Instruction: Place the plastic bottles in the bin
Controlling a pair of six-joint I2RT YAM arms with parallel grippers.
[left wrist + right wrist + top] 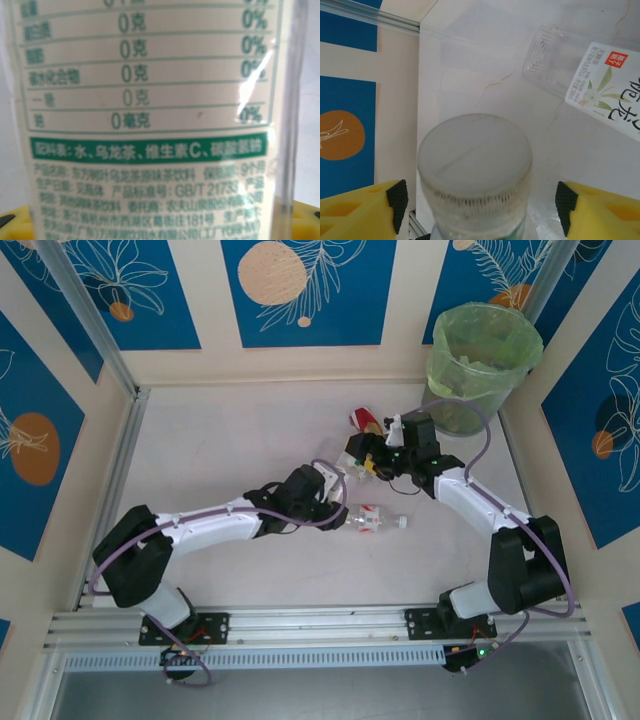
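1. The left end effector (340, 517) pinches a labelled bottle (368, 518) at mid-counter. The bottle is held at a tilt and its cap end points away from the fingers.
2. In the left wrist view the bottle's printed label sits right against the camera. The yellow pads (12, 225) show at the two lower corners, either side of it. Whether the bottle rests on the counter (220, 450) or hangs just above it cannot be told.
3. The right end effector (480, 200) stands spread. A white-capped bottle (475, 165) sits between its yellow fingers (360, 210), with a gap on each side, so neither pad touches it.
4. Just beyond the right end effector, ahead and to its right, a flower-label bottle (580, 75) of clear plastic lies tilted on the counter.
5. In the overhead view a red-labelled bottle (362, 420) lies just past the right end effector's tips.
6. The bin (445, 375), lined in light green, stands upright in the far corner. It is beyond and to the right of the right end effector, and well apart from the left one.
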